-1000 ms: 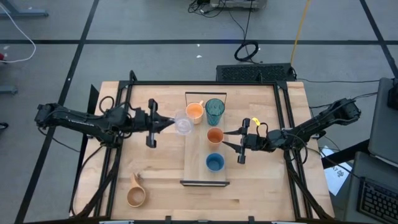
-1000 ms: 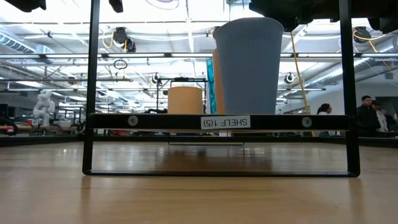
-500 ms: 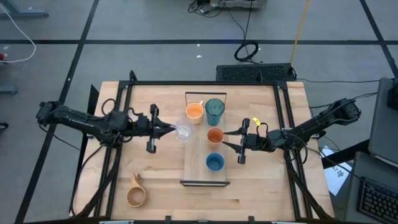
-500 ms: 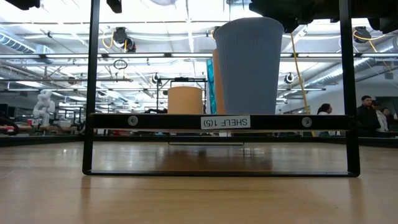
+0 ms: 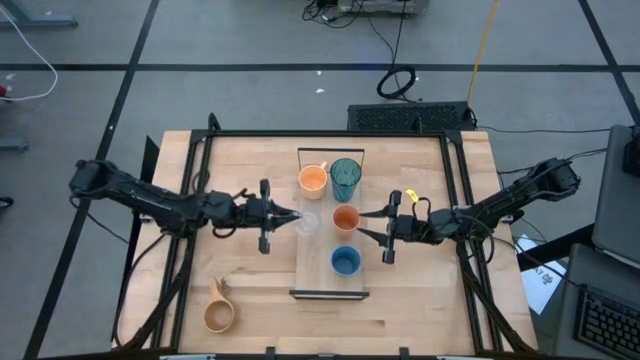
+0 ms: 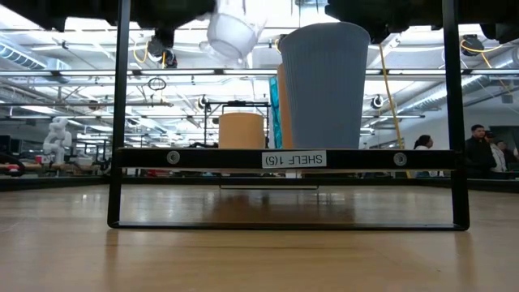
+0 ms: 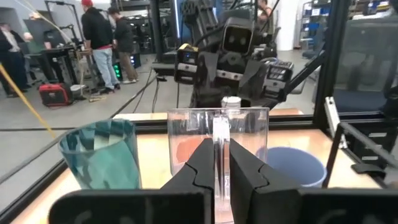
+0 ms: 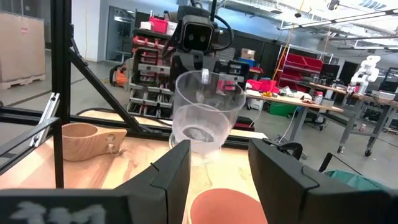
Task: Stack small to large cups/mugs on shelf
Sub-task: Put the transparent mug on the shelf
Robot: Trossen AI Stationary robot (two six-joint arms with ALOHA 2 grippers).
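Over the near-left edge of the shelf [image 5: 303,282], the left gripper [image 5: 294,217] now holds the clear cup [image 5: 307,222] up in the air. A second ago the cup was farther back, off the left side of the board, and it has been carried closer in. The gripper is pinching the cup's rim, fingers pressed tight on the wall. The cup hangs tilted above the board, not set down yet.

The right gripper [image 5: 358,224] waits with fingers part open above and beside the small orange cup [image 5: 345,219], and has not moved. The blue cup [image 5: 345,262], orange handled mug [image 5: 313,180] and teal tumbler [image 5: 346,178] stand on the shelf. The wooden mug [image 5: 219,315] sits on the worktop [image 5: 420,300]. I think the clear cup goes down next.
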